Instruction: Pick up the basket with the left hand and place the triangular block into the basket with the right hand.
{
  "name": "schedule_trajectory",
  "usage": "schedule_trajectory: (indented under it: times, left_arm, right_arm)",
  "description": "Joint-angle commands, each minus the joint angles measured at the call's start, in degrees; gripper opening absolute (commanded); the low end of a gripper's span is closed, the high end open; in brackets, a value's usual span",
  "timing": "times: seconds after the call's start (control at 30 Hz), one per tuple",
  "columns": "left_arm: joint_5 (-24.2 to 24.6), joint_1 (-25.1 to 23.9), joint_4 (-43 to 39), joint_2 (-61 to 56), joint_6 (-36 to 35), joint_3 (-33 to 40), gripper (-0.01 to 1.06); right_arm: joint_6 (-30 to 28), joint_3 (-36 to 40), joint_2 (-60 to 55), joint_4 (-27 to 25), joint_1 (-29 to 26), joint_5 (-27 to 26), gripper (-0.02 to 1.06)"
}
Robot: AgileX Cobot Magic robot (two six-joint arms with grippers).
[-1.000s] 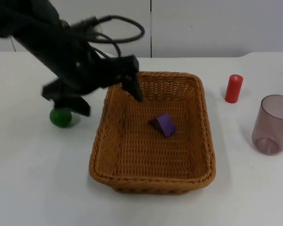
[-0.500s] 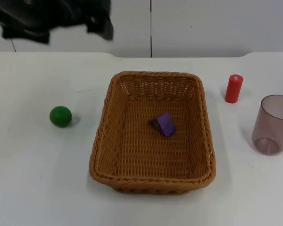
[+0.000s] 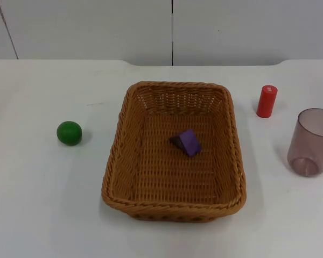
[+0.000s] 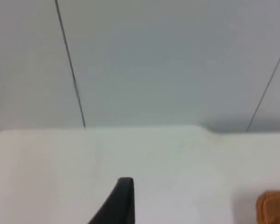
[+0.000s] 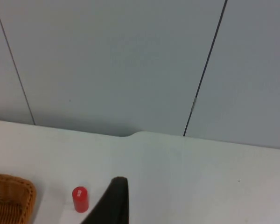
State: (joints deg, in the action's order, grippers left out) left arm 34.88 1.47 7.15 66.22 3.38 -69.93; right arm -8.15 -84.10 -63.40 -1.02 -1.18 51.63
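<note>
The brown wicker basket (image 3: 175,88) stands on the white table at mid-table. The purple triangular block (image 3: 187,142) lies inside it, near the middle of its floor. My left gripper (image 4: 123,201) is drawn back and raised over the table's left side, facing the grey wall, with a corner of the basket (image 4: 273,207) off to its side. My right gripper (image 5: 114,200) waits high over the right side, apart from the basket's corner (image 5: 9,196). Neither gripper holds anything that I can see.
A green ball (image 3: 69,133) lies left of the basket. A red cylinder (image 3: 266,101) stands right of it, and I see the red cylinder (image 5: 80,199) from the right wrist too. A translucent purple cup (image 3: 311,142) stands at the right edge.
The left arm, over the basket's left rim a second ago, has risen and pulled away to the upper left, out of the top view. The basket and the block have stayed put.
</note>
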Motion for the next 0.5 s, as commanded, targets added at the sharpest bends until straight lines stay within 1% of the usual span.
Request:
schedule_trajectory:
  times: [0.0,0.17,0.27,0.3,0.4,0.43,0.47]
  left_arm:
    - [1.63,-0.94,4.22,-0.63,3.13,-2.74,1.05]
    - [2.31,-0.94,3.50,-0.63,2.59,-3.50,1.05]
    - [1.74,-0.94,-0.33,-0.63,-0.18,-3.50,1.05]
    - [1.74,-0.94,-0.33,-0.63,-0.18,-3.50,1.05]
    - [2.70,-0.94,-8.37,-0.53,-8.42,-3.50,1.05]
    - [2.70,-0.94,-8.37,-0.53,-8.42,-3.50,1.05]
    - [2.86,-0.94,-10.49,-0.53,-10.53,-3.50,1.05]
  right_arm:
    - [-0.48,1.08,0.35,-0.62,-0.29,0.06,0.98]
    - [-0.48,3.31,0.35,-0.62,-0.29,-0.22,0.98]
    - [-0.35,3.67,0.35,-0.62,-0.29,-1.28,0.98]
    - [-0.35,3.67,0.35,-0.62,-0.29,-1.28,0.98]
    - [-0.35,3.67,0.35,-0.51,-0.29,-2.85,0.98]
    - [-0.35,3.67,0.35,-0.51,-0.29,-2.85,0.98]
    - [0.07,3.67,0.35,-0.51,-0.29,-2.85,0.98]
